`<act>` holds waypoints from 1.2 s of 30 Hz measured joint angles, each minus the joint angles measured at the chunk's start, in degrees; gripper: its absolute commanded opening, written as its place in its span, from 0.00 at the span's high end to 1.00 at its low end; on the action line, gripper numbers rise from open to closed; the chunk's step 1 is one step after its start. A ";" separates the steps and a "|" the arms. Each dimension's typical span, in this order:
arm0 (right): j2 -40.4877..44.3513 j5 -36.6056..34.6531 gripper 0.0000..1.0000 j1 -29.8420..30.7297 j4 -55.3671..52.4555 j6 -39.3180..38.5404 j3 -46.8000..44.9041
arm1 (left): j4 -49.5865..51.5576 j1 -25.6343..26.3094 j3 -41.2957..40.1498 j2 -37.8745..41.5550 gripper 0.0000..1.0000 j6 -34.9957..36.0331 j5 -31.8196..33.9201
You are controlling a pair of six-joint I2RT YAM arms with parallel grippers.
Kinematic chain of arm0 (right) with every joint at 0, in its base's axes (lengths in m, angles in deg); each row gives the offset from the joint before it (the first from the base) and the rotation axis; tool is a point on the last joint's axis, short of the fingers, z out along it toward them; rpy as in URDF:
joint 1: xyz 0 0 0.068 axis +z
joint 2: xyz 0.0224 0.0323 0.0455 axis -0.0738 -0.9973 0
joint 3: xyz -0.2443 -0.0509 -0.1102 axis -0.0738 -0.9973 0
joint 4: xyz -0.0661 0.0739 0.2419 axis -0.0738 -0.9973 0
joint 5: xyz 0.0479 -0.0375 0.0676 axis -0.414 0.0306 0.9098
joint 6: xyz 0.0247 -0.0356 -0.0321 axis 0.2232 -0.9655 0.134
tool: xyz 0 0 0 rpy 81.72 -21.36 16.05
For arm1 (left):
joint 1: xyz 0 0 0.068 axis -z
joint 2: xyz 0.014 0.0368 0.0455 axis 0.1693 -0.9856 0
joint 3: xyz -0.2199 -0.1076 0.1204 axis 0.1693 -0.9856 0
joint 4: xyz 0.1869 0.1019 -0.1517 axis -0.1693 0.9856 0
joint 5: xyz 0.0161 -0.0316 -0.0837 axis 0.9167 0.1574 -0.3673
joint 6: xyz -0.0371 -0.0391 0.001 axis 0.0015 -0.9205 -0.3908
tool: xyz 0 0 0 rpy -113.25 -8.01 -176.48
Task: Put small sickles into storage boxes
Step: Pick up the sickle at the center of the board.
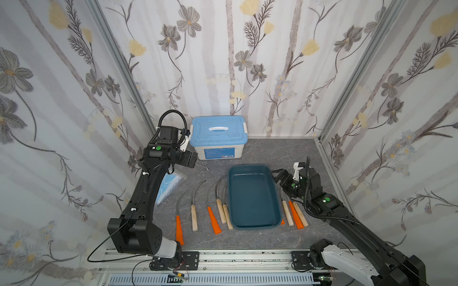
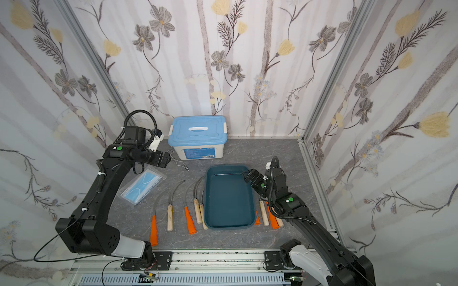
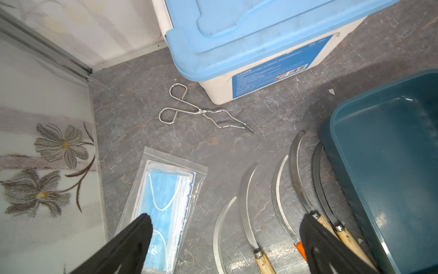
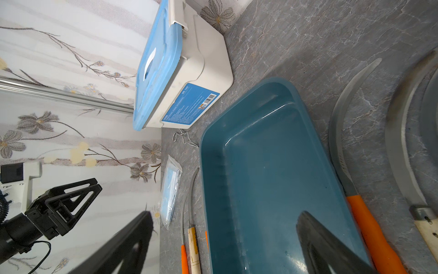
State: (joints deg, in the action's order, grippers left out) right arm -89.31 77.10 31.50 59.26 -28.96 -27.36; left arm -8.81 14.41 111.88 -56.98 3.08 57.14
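A grey marbled desk (image 1: 285,153) stands inside flowered walls. At far left the left arm (image 1: 148,188) reaches in over the desk. The left jaws stand wide apart, gripping nothing, in the air near silvery wire tongs (image 3: 201,111). Beneath the arm lies a clear packet of blue face masks (image 2: 142,184). Behind, by the back wall, stands a white box with a light blue lid (image 1: 218,136). Next, five small sickles (image 1: 194,218) lie side by side on the desk, handles toward the robot and blades curving away. The last two, wooden-handled, lie just beside the teal storage box (image 1: 250,193), a shallow open tray. Just past its right side lie four more small sickles (image 1: 287,213), partly hidden under the right arm (image 1: 347,222). The right jaws are spread wide, holding nothing, above the tray's far right corner.
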 measured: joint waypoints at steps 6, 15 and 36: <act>-1.99 -4.22 0.09 -0.52 -9.86 -1.79 6.43 | 2.45 0.11 0.98 -0.83 0.00 -1.42 -1.68; -6.75 -9.03 0.17 -6.21 -27.23 -3.58 6.82 | 5.57 0.48 1.51 -1.40 0.00 -0.50 -5.22; -16.33 -15.34 0.23 -11.54 -38.56 -10.10 4.81 | 5.09 0.74 -4.09 3.48 0.00 -0.52 -8.96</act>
State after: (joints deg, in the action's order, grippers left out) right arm -105.64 61.75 19.96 20.70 -39.06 -22.55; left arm -3.72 15.15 107.79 -53.50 2.55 48.18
